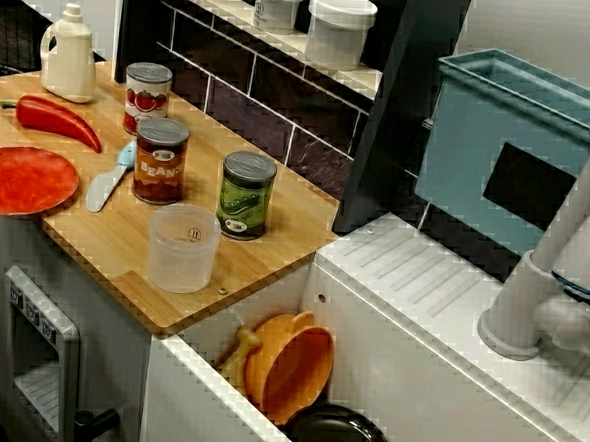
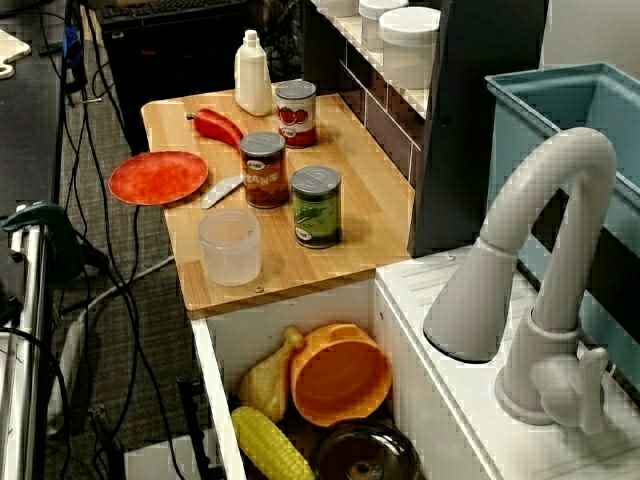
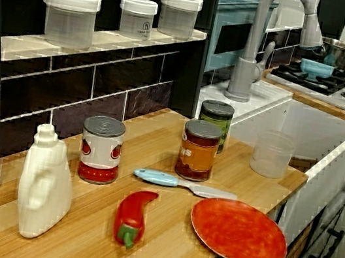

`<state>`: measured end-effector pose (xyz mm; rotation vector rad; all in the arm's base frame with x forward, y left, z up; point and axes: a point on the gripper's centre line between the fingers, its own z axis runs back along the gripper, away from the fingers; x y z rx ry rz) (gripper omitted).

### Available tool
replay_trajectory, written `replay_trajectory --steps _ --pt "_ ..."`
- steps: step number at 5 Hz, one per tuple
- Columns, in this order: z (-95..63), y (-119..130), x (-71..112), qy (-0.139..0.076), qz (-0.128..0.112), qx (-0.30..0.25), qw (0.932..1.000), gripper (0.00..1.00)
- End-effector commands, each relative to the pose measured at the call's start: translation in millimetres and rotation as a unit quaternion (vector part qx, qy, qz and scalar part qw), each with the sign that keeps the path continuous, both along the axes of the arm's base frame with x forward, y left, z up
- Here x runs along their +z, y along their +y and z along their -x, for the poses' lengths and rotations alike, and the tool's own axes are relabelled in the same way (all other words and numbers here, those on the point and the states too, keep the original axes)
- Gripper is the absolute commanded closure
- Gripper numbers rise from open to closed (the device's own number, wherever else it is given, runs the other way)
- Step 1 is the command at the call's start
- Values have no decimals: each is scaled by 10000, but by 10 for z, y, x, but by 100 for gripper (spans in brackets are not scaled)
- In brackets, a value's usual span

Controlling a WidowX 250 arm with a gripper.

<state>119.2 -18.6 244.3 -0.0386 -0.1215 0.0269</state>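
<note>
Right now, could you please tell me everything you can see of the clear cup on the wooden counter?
The clear cup is a frosted, see-through tumbler, plastic by its look, with a small mark on its wall. It stands upright, mouth up, and looks empty. It sits on the wooden counter near the corner beside the sink, apart from the green-label can. Only the counter touches it.

even, bright indoor light from overhead in all three views. cans (image 1: 246,195) cast short, soft shadows on the worktop (image 1: 103,239). mild glare on the red plate (image 3: 238,233). faucet (image 2: 568,280) sits near the lens and looks slightly soft. jagged pixel edges throughout.
</note>
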Motion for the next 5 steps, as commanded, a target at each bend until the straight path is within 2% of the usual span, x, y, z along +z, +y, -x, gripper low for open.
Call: replay_trajectory --steps 1,2,3,4,5 --pt "0 0 0 0 0 0 10000 0" --pt "-320 -327 -500 209 -166 -89 9996 0" --pt "-539 -428 -1005 163 -459 -61 9988 0" --pt "-745 -404 -1088 160 -580 72 9982 0" --pt "-910 -344 -1288 72 -819 -132 9965 0"
